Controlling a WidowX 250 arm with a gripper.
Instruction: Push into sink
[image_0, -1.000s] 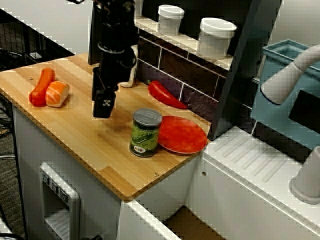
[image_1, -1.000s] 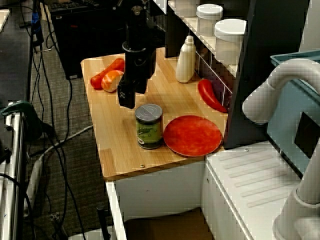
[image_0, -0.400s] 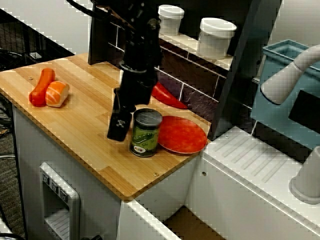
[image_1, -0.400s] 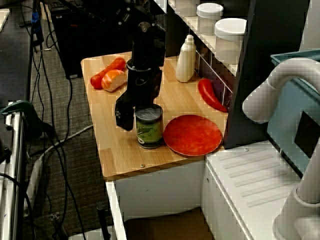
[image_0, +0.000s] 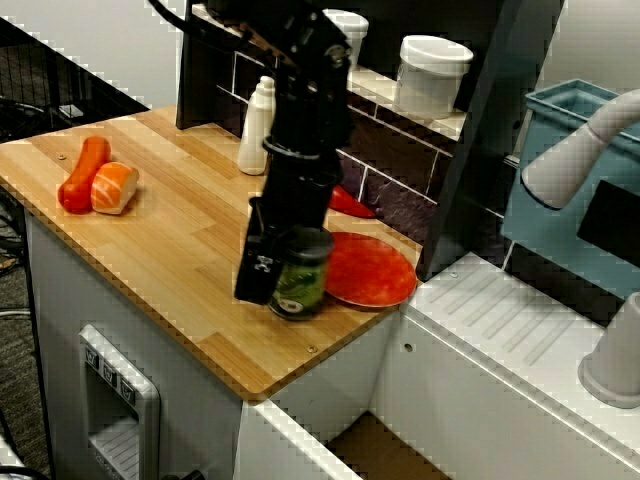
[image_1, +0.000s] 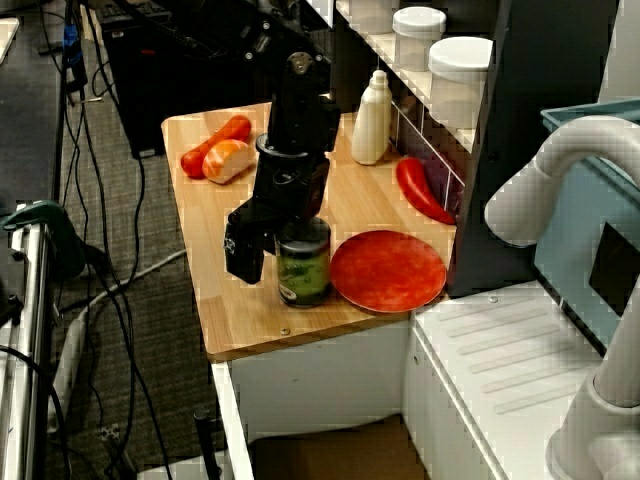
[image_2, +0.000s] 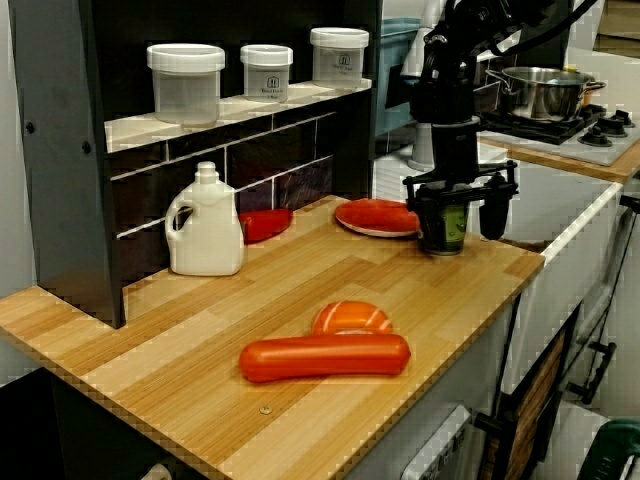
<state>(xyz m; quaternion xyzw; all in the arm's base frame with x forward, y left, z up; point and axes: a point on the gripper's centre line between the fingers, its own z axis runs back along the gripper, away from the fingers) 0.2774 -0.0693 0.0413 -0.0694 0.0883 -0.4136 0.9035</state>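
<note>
A green-labelled can (image_0: 300, 280) stands upright near the front right corner of the wooden counter (image_0: 170, 250), touching a red plate (image_0: 368, 268). My gripper (image_0: 288, 268) is open and lowered around the can. One black finger (image_0: 258, 265) shows on the can's left, the other is hidden behind it. In the view along the counter the gripper (image_2: 455, 213) straddles the can (image_2: 444, 230), with a gap at the right finger (image_2: 492, 213). The sink (image_0: 380, 450) lies below and right of the counter's edge, its brownish floor also showing in the view from the side as sink (image_1: 330, 455).
A red pepper (image_0: 352, 202) and a white bottle (image_0: 257, 128) stand by the back wall. An orange sausage (image_0: 80, 172) and a salmon piece (image_0: 114, 187) lie at the far left. White jars (image_0: 432, 72) sit on the shelf. The ribbed drainboard (image_0: 500, 310) and a blue-grey bin (image_0: 565, 170) are right.
The arm swung from the counter's middle over to the can and ended up with its fingers either side of it. The can has shifted slightly toward the plate and counter edge.
</note>
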